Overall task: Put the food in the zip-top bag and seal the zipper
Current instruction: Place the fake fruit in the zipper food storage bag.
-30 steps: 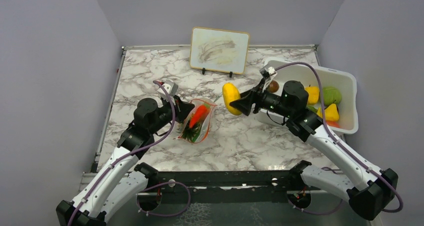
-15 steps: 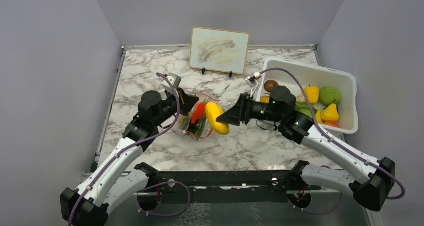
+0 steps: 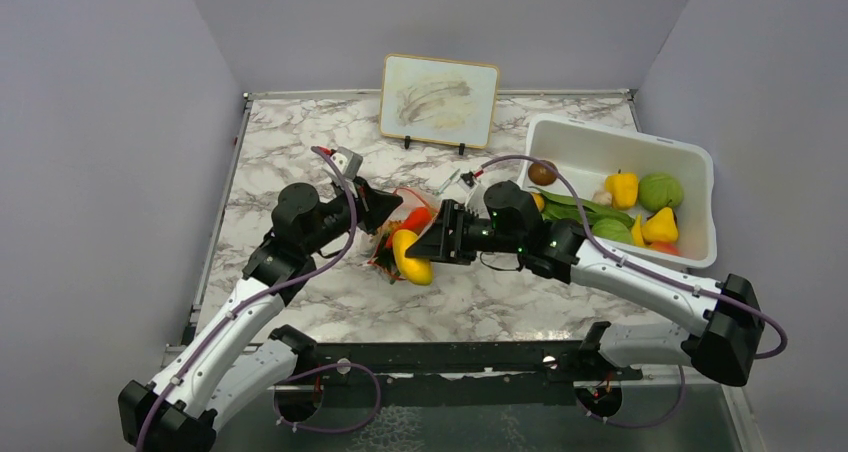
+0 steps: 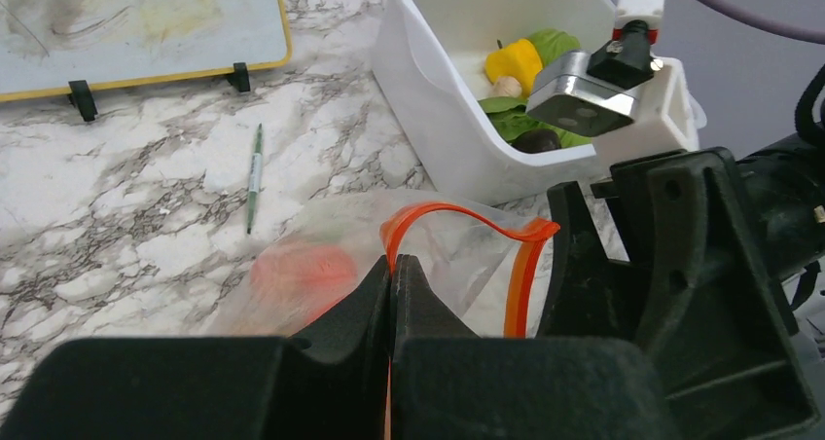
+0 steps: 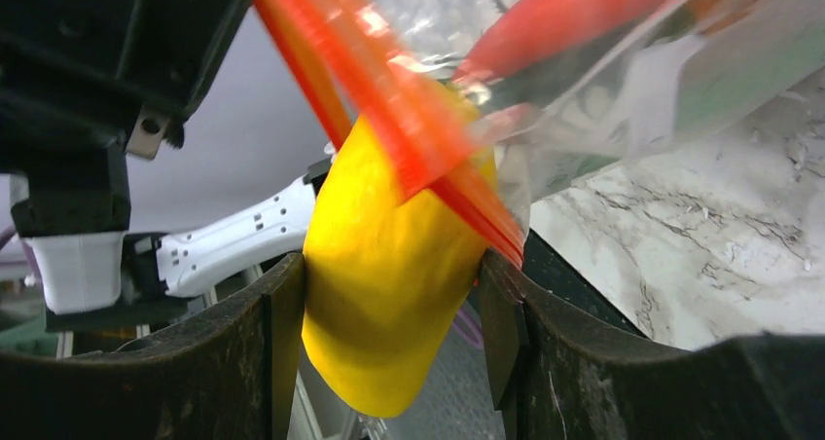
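Right tool (image 5: 389,362) pinching yellow mango (image 5: 384,284) at zip-top bag (image 4: 448,265) mouth | left tool (image 4: 391,284) pinching zipper (image 4: 519,284)

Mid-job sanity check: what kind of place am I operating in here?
Probably a lab robot test cell, not a kitchen: plain grey walls box a marble-patterned tabletop, with toy food in a white bin.

Plain grey walls (image 3: 110,122) enclose a grey-veined white marble table (image 3: 290,152).
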{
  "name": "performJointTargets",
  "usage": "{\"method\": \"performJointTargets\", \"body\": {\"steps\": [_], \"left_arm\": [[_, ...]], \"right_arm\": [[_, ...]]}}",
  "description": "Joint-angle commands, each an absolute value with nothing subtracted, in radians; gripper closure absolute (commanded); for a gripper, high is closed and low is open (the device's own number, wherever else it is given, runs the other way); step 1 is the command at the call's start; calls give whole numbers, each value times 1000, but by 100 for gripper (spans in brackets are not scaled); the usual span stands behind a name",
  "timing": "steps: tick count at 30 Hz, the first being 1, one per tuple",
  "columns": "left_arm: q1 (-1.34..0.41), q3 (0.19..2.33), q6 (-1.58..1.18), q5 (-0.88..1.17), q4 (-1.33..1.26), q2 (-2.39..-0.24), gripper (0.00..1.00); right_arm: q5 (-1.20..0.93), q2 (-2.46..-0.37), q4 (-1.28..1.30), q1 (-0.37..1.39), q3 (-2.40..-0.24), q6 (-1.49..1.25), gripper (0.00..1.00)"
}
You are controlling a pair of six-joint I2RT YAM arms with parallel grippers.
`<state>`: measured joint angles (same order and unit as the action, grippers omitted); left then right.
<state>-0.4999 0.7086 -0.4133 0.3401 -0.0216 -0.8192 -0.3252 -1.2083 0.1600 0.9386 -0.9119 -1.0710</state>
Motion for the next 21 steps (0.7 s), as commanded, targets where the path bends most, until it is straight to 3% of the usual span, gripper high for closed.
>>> {"method": "performJointTargets", "body": {"steps": [1,14,21], "left_arm": [[-505,701,-424,383,-64,-782,100],[-505,709,-479,508,-61,-785,100],[-505,718,-485,533,-53,-766,100]], "right_arm": [[-214,-1218,215,941,-974,-1138,71],[27,-1369,465,941,-1155,-1259,68],[116,-1371,406,940,-1147,-1237,68]]}}
